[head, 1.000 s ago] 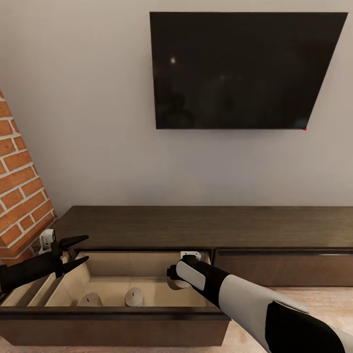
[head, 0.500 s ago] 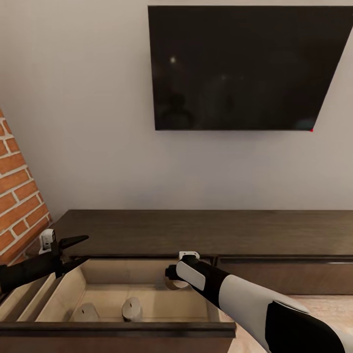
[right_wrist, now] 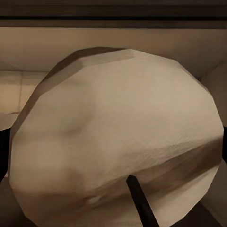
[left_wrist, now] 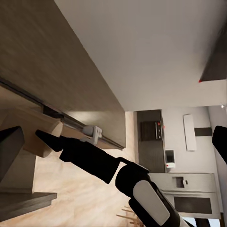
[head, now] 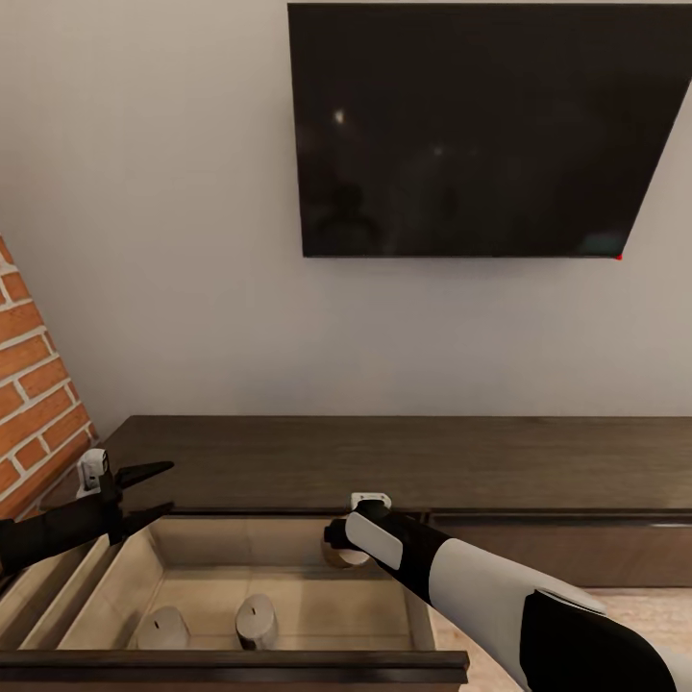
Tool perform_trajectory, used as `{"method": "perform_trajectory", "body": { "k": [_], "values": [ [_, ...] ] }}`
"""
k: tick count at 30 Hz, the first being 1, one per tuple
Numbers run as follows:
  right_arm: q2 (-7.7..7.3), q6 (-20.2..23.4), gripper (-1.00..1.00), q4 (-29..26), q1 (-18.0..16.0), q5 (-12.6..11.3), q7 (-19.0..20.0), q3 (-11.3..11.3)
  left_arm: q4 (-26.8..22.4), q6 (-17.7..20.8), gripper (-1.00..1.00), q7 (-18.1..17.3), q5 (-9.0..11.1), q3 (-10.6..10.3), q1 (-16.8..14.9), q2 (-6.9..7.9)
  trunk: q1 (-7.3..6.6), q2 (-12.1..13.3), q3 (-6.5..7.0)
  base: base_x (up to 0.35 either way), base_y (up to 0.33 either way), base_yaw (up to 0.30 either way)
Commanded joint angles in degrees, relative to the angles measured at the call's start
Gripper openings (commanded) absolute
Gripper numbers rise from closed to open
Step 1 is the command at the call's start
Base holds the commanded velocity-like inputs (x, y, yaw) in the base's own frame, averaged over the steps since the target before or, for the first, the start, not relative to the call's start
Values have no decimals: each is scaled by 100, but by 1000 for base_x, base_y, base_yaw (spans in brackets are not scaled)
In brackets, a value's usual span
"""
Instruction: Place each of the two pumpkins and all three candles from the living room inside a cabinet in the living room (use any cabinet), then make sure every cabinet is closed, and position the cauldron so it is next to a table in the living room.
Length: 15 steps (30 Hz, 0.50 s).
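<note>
Right pincer (head: 338, 550) reached over the open drawer (head: 288, 586) of the cabinet (head: 404, 461), pinching the third candle (right_wrist: 118, 156) above the pale interior at the back right. Held there, by the look of it, for a drop beside the others. Two candles (head: 258, 620) stood already on the drawer floor, close to the front panel and just beside each other. Left pincer (head: 144, 490) hung spread and empty over the drawer's back left corner, clear of the cargo, probably parked out of the way or ready for the push to shut.

From the head view: the whole layout, drawer pulled wide, TV (head: 471, 130) on the wall above, brick (head: 34, 404) off to the left, but the held candle mostly hidden behind the wrist. From the right wrist view: that candle close up, flat pale top and dark wick. From the left wrist view: the right arm (left_wrist: 99, 161) side-on, candle at its tip (left_wrist: 42, 139), kitchen far behind. No pumpkins or cauldron spotted here.
</note>
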Motion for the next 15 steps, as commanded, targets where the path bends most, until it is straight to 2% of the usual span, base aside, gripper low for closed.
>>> {"method": "perform_trajectory", "body": {
  "k": [1,15],
  "values": [
    [0,-2,-100,-4,-9,-40,-28,33,-1,21,100,29,32,5,-3,1,-1,-3,-6,2,0,0],
    [0,172,-100,294,-9,-55,-31,44,-266,24,100,29,38,2,-1,1,285,-524,-239,0,0,0]
  ]
}}
